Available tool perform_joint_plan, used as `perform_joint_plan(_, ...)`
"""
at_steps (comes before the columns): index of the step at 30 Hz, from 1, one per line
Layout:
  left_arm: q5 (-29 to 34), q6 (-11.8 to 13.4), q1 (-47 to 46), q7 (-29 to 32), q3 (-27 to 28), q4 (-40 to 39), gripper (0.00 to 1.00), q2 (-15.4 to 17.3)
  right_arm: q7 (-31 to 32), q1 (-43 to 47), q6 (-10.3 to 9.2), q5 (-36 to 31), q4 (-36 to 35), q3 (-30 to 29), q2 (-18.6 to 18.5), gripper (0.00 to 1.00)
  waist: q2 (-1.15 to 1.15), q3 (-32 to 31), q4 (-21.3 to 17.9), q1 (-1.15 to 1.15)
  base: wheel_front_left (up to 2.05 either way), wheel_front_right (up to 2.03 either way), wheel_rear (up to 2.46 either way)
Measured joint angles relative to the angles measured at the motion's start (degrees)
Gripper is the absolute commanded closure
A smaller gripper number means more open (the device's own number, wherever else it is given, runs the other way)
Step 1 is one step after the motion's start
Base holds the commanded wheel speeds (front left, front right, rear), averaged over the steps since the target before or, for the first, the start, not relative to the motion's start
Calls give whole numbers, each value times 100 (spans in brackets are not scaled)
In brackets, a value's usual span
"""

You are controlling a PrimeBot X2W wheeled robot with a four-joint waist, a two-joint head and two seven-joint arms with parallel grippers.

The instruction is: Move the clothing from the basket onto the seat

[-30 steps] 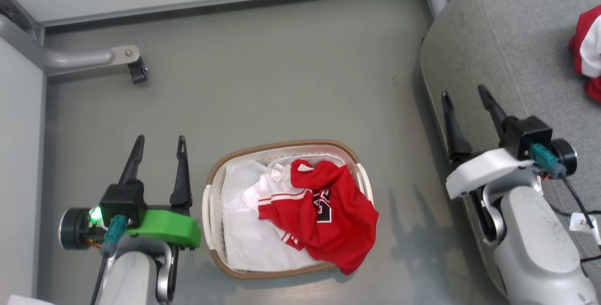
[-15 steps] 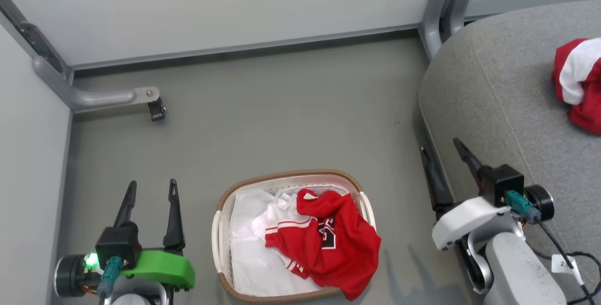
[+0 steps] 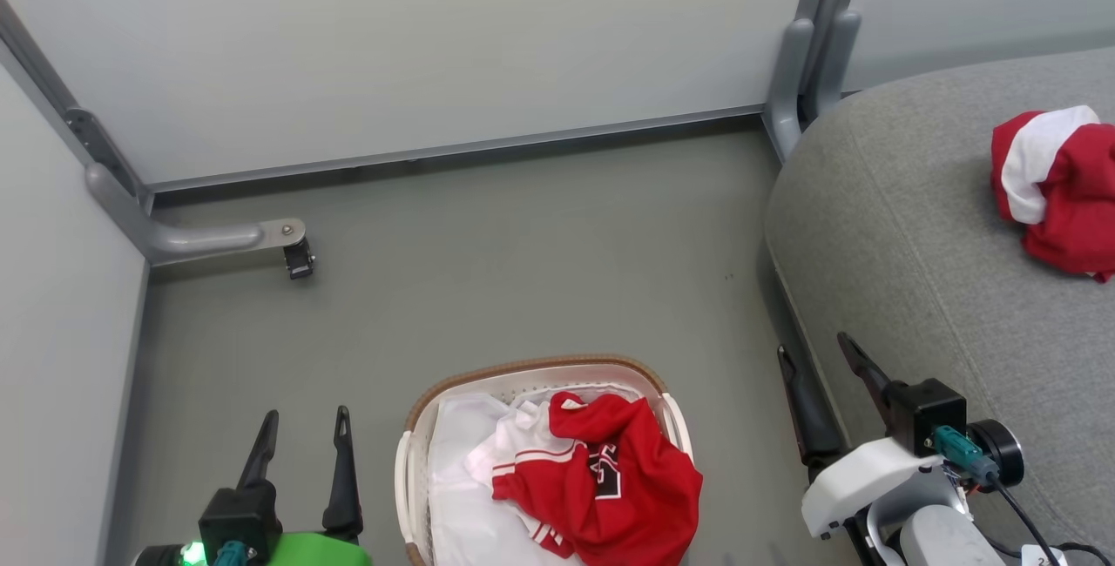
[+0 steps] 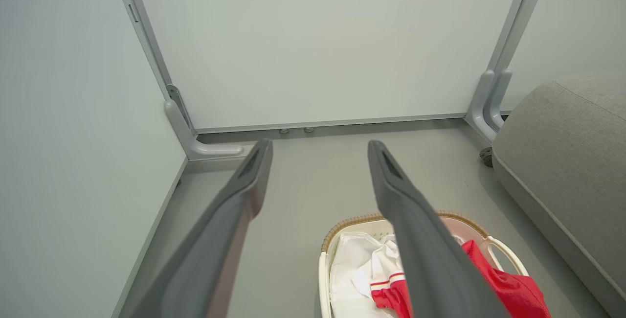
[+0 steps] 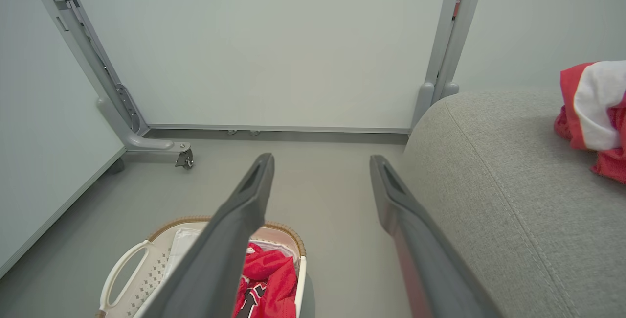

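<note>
A red garment with white stripes and a black-and-white numeral (image 3: 610, 479) lies crumpled in the white basket with the brown woven rim (image 3: 523, 367), on a white liner. It hangs over the basket's right edge. Another red and white garment (image 3: 1054, 192) lies on the grey seat (image 3: 915, 226) at the right. My left gripper (image 3: 307, 416) is open, left of the basket and empty. My right gripper (image 3: 813, 345) is open beside the seat's front edge. The left wrist view has the open left gripper (image 4: 319, 144) left of the basket (image 4: 362, 220). The right wrist view has the open right gripper (image 5: 321, 158) between basket (image 5: 142, 254) and seat (image 5: 489, 171).
Pale partition walls close off the back and left. A grey metal foot with a caster (image 3: 299, 259) juts onto the floor at the left. A grey upright post (image 3: 806, 52) stands by the seat's far corner. Grey floor lies between basket and wall.
The head camera has tilted up, so the whole picture has slid down and more wall shows. Both grippers stay open and empty. The clothing in the basket lies as before.
</note>
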Motion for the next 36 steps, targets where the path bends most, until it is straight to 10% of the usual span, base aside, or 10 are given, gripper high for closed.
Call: perform_joint_plan(36, 51, -377, -2176, 1, -1463, 1402, 0, -11, 0, -1684, 0, 212, -1373, 250, 37, 0, 0, 2301, -579, 0, 0, 0, 0)
